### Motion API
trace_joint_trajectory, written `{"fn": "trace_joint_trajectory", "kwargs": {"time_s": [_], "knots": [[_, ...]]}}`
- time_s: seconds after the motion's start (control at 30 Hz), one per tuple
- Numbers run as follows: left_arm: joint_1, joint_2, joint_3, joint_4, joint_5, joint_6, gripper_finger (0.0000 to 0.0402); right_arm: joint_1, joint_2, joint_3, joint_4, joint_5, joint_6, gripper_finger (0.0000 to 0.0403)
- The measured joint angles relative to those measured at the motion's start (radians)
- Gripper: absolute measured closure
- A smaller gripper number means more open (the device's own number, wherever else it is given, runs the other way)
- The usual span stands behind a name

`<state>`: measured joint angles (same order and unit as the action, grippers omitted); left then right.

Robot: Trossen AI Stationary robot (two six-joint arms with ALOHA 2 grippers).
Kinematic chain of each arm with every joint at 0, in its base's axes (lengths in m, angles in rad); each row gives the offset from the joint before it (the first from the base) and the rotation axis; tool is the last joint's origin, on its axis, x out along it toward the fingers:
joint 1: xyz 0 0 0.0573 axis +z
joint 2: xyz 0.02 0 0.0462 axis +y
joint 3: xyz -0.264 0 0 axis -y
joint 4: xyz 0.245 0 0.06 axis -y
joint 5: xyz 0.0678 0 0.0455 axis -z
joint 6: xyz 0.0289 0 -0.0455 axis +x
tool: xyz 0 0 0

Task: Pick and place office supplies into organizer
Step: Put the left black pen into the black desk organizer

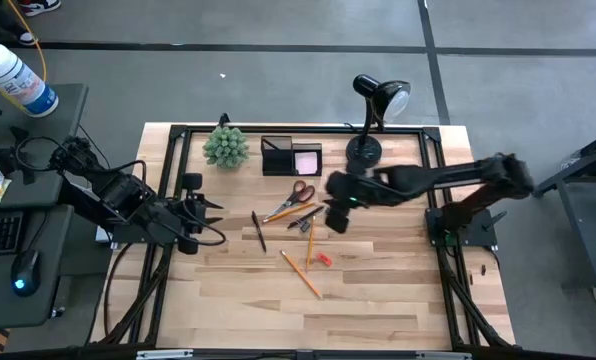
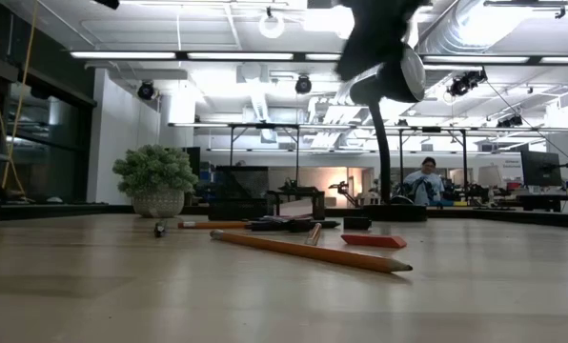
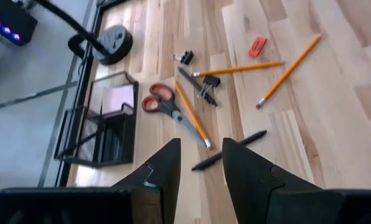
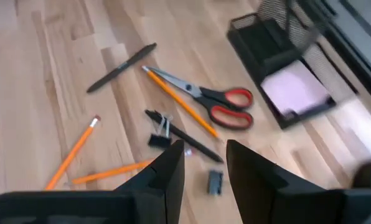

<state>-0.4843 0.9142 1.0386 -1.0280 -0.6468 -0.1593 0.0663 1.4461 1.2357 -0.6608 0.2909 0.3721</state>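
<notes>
The office supplies lie loose on the wooden table: red-handled scissors (image 1: 293, 197) over a pencil (image 4: 179, 102), a dark pen (image 1: 259, 230), two more pencils (image 1: 300, 275) (image 1: 310, 245), a red eraser (image 1: 323, 259) and dark clips (image 4: 160, 134). The black organizer (image 1: 283, 158) stands at the far edge with the pink sticky-note pad (image 1: 307, 160) in one compartment. My right gripper (image 1: 335, 218) hovers open above the table just right of the clips, holding nothing. My left gripper (image 1: 213, 215) waits open above the table's left part, holding nothing.
A black desk lamp (image 1: 373, 110) stands at the far right, its round base (image 1: 363, 152) right of the organizer. A green spiky plant (image 1: 225, 147) stands left of the organizer. The near half of the table (image 1: 378, 310) is mostly bare wood.
</notes>
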Motion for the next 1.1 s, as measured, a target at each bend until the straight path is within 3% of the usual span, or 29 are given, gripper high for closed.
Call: {"fn": "trace_joint_trajectory", "kwargs": {"time_s": [0.3, 0.73, 0.87, 1.1], "knots": [[0.000, 0.042, 0.000, 0.075, -0.019, -0.016, 0.0295, 0.122, -0.267, -0.247, -0.006, 0.128, 0.225, 0.0290], [0.154, 0.247, 0.000, 0.161, 0.003, -0.367, 0.0295, 0.261, -0.533, -0.434, -0.035, 0.211, 0.334, 0.0290], [0.175, 0.295, 0.000, 0.167, 0.017, -0.434, 0.0295, 0.295, -0.592, -0.434, -0.096, 0.196, 0.316, 0.0290], [0.248, 0.364, 0.000, 0.165, 0.137, -0.675, 0.0296, 0.303, -0.630, -0.434, -0.208, 0.028, 0.187, 0.0290]]}}
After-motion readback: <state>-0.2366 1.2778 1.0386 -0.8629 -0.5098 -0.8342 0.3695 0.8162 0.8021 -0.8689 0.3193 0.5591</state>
